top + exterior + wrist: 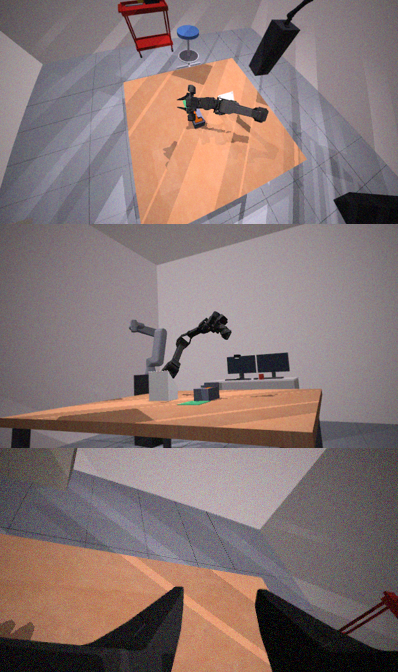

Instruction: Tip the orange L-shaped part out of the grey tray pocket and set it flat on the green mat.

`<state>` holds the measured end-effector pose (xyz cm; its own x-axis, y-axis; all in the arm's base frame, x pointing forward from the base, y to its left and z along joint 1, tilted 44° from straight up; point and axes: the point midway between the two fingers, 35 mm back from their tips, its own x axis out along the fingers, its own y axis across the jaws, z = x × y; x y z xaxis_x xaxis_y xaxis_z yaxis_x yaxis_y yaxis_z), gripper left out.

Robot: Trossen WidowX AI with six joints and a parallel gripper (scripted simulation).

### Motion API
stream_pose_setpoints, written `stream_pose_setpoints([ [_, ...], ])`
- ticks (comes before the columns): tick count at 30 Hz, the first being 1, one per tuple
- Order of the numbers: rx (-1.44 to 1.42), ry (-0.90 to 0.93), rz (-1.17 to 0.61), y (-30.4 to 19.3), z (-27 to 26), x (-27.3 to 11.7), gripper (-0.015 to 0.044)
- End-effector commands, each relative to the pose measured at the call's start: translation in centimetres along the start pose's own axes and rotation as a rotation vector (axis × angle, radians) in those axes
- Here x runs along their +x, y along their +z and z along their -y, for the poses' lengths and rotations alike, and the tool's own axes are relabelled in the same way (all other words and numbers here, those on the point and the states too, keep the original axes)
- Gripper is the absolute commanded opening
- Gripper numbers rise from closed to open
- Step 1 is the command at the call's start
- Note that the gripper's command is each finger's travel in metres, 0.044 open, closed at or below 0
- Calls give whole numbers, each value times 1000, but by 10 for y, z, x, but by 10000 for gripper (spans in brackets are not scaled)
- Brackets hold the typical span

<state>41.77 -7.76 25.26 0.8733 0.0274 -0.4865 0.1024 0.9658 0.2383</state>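
The orange L-shaped part (198, 119) sits in the grey tray (199, 125) (214, 394); the arm hides some of it in the top view, and only a sliver of orange shows in the exterior view. The green mat (185, 103) (193, 403) lies flat beside the tray, mostly hidden under the gripper in the top view. My gripper (178, 103) (219, 596) is partly open with nothing between its fingers. It hangs high above the tray and mat, tilted forward and down. Neither tray nor part shows in the wrist view.
A white block (227, 96) (159, 386) stands on the wooden table (168, 193) (249, 417) at the arm's base. A red cart (154, 42), a blue stool (188, 32) and a black pillar (273, 48) stand beyond the table. A grey arm (159, 348) and monitors (272, 363) are in the background.
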Motion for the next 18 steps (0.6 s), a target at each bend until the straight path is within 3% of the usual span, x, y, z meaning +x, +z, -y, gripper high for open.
stream_pose_setpoints([
  [1,-67,131,-344,-77,-19,18,180],
  [6,-82,312,-700,-155,-42,7,180],
  [12,-3,577,-1098,-220,-76,-37,180],
  [18,18,615,-1149,-226,-81,-44,180],
])
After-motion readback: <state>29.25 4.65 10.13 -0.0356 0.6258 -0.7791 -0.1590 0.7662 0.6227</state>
